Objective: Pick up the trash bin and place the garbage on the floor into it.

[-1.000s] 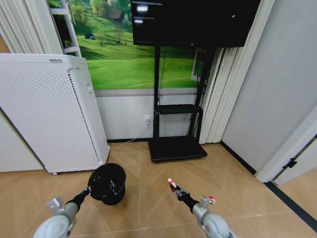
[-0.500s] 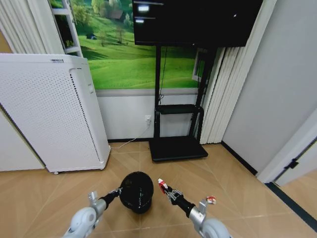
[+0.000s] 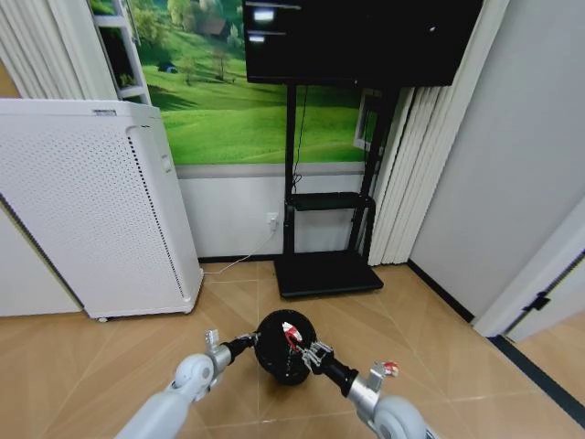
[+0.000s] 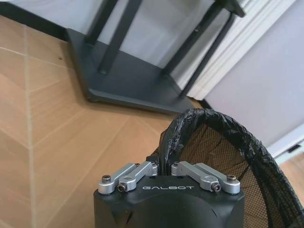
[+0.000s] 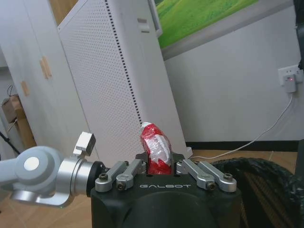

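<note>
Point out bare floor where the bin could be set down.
Bare floor lies between the white appliance and the TV stand base, and right toward the wall. Crowded in the middle: both grippers meet at the bin.

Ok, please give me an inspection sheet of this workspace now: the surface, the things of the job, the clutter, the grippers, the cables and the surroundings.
Surface: wooden herringbone floor, bare where visible.
Job's things: black trash bin with a black liner, held off the floor between the two arms; one red-and-white packet held over the bin's opening.
Clutter: nothing seen on the floor.
Grippers: left gripper shut on the bin's rim; right gripper shut on the packet.
Cables: white cable running from a wall socket down toward the white appliance.
Surroundings: tall white perforated appliance on the left, black TV stand with a dark screen ahead, landscape mural, vertical blinds.
</note>
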Controlling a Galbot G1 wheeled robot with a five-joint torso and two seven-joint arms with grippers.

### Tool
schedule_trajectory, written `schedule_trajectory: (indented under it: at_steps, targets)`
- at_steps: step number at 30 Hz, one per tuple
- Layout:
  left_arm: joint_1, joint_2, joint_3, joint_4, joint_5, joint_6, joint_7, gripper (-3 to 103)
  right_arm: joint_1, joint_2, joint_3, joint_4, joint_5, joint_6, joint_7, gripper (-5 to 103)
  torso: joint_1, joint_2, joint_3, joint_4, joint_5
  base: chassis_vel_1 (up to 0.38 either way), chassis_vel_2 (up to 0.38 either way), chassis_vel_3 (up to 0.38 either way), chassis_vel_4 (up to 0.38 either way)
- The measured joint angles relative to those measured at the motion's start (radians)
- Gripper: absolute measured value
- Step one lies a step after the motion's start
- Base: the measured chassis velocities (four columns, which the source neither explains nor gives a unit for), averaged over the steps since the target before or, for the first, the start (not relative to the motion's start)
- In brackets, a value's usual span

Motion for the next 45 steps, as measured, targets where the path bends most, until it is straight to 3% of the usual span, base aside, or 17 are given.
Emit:
schedule_trajectory:
  at_steps: [3, 4, 6, 12, 16, 18, 20, 21, 22, 23, 27, 37, 39, 40, 42, 43, 45]
  targets:
    - [0.011, 0.0, 0.001, -0.016, -0.002, 0.007, 0.0, 7, 0.001, 0.002, 0.003, -0.009, -0.022, -0.01, -0.013, 20, 0.0, 0.0, 0.0, 0.0, 0.0, 0.0, 0.0, 0.0, 0.0]
    - [0.02, 0.0, 0.001, -0.025, -0.002, 0.01, 0.0, 7, 0.0, 0.003, 0.003, -0.012, -0.028, -0.013, -0.014, 30, 0.0, 0.0, 0.0, 0.0, -0.0001, 0.0, 0.0, 0.0, 0.0]
    - [0.027, 0.0, -0.001, -0.031, -0.002, 0.013, 0.0, 7, 0.0, 0.004, 0.001, -0.014, -0.029, -0.015, -0.013, 30, 0.0, 0.0, 0.0, -0.0001, -0.0001, 0.0, 0.0, 0.0, 0.0]
    - [0.071, -0.001, -0.035, -0.069, -0.002, 0.017, -0.003, 7, 0.002, 0.012, -0.006, -0.019, -0.026, -0.016, 0.005, 57, 0.0, 0.0, 0.0, 0.0, -0.0001, 0.0, 0.0, 0.0, 0.0]
    - [0.099, 0.002, -0.071, -0.099, -0.004, 0.017, -0.017, 7, 0.002, 0.014, -0.006, -0.018, -0.014, -0.003, 0.019, 68, 0.0, 0.0, 0.0, -0.0002, -0.0002, 0.0, 0.0, 0.0, 0.0]
    - [0.125, 0.002, -0.125, -0.14, -0.01, 0.012, -0.074, 7, -0.002, 0.017, 0.003, -0.005, 0.006, 0.007, 0.05, 73, 0.0, 0.0, 0.0, -0.0002, -0.0003, 0.0, 0.0, 0.0, 0.0]
    - [0.142, -0.003, -0.189, -0.196, -0.03, -0.003, -0.31, 7, -0.007, 0.025, 0.024, 0.026, 0.022, 0.003, 0.106, 84, 0.0, 0.0, 0.0, -0.0002, -0.0002, 0.0, 0.0, 0.0, 0.0]
    - [0.142, -0.003, -0.189, -0.196, -0.03, -0.003, -0.31, 7, -0.007, 0.025, 0.024, 0.026, 0.022, 0.003, 0.106, 84, 0.0, 0.0, 0.0, -0.0002, -0.0002, 0.0, 0.0, 0.0, 0.0]
    - [0.146, -0.004, -0.206, -0.212, -0.05, -0.004, -0.367, 7, -0.009, 0.028, 0.032, 0.037, 0.024, -0.005, 0.119, 90, 0.0, 0.0, 0.0, -0.0001, -0.0003, 0.0, 0.0, 0.0, 0.0]
    - [0.152, -0.005, -0.25, -0.256, -0.098, -0.008, -0.477, 7, -0.011, 0.031, 0.05, 0.066, 0.035, -0.027, 0.142, 95, 0.0, 0.0, 0.0, 0.0, -0.0001, 0.0, 0.0, 0.0, 0.0]
    - [0.179, 0.008, -0.335, -0.323, -0.155, -0.028, -0.57, 7, -0.015, 0.03, 0.064, 0.094, 0.035, -0.054, 0.168, 100, 0.0, 0.0, 0.0, -0.0001, -0.0003, 0.0, 0.0, 0.0, 0.0]
    - [0.358, -0.011, -0.464, -0.395, -0.163, -0.044, -0.581, 7, -0.043, 0.051, 0.085, 0.065, -0.065, -0.059, 0.178, 100, 0.0, 0.0, 0.0, 0.0004, -0.0005, -0.026, -0.02, 0.019, 0.032]
    - [0.468, -0.047, -0.579, -0.43, -0.149, -0.043, -0.548, 7, -0.045, 0.06, 0.085, 0.013, -0.093, -0.059, 0.196, 100, 0.0, 0.0, 0.0, -0.0002, -0.0002, -0.124, -0.109, 0.119, 0.155]
    - [0.468, -0.047, -0.579, -0.43, -0.149, -0.043, -0.548, 7, -0.045, 0.06, 0.085, 0.013, -0.093, -0.059, 0.196, 100, 0.0, 0.0, 0.0, -0.0002, -0.0002, -0.141, -0.141, 0.119, 0.15]
    - [0.494, -0.055, -0.614, -0.438, -0.148, -0.043, -0.539, 7, -0.044, 0.062, 0.084, -0.006, -0.094, -0.066, 0.217, 100, 0.0, 0.0, 0.0, 0.0004, -0.0001, -0.148, -0.173, 0.153, 0.165]
    - [0.54, -0.072, -0.68, -0.466, -0.173, -0.044, -0.533, 7, -0.041, 0.07, 0.084, -0.034, -0.094, -0.088, 0.279, 100, 0.0, 0.0, 0.0, 0.0005, -0.0001, -0.171, -0.183, 0.184, 0.207]
    - [0.562, -0.082, -0.721, -0.488, -0.202, -0.044, -0.532, 7, -0.039, 0.078, 0.084, -0.052, -0.085, -0.107, 0.316, 100, 0.0, 0.0, 0.0, 0.0, 0.0003, -0.171, -0.194, 0.185, 0.207]
